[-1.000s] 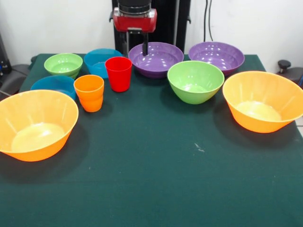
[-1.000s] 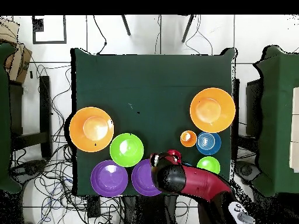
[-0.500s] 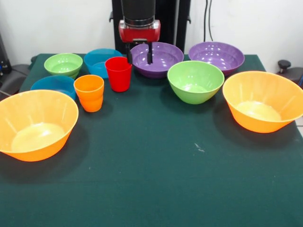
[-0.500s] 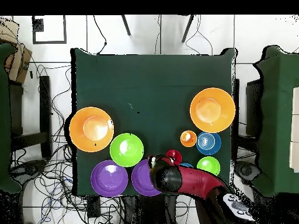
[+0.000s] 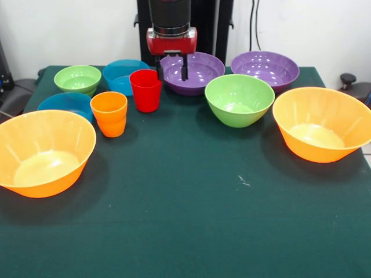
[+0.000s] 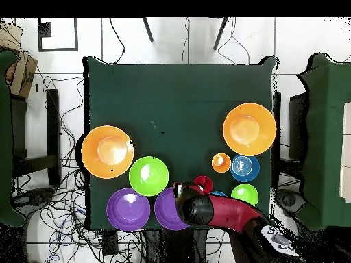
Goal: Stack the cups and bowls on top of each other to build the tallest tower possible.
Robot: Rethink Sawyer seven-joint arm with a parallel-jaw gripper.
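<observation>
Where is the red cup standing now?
In the front view the red cup stands left of centre at the back, between the orange cup and a purple bowl.

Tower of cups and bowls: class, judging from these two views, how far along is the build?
Done: nothing; no tower exists, and every bowl and cup stands alone on the table. In hand: the gripper hangs open and empty over the near purple bowl, beside the red cup. Left: all stacking, probably starting on a large orange bowl.
</observation>
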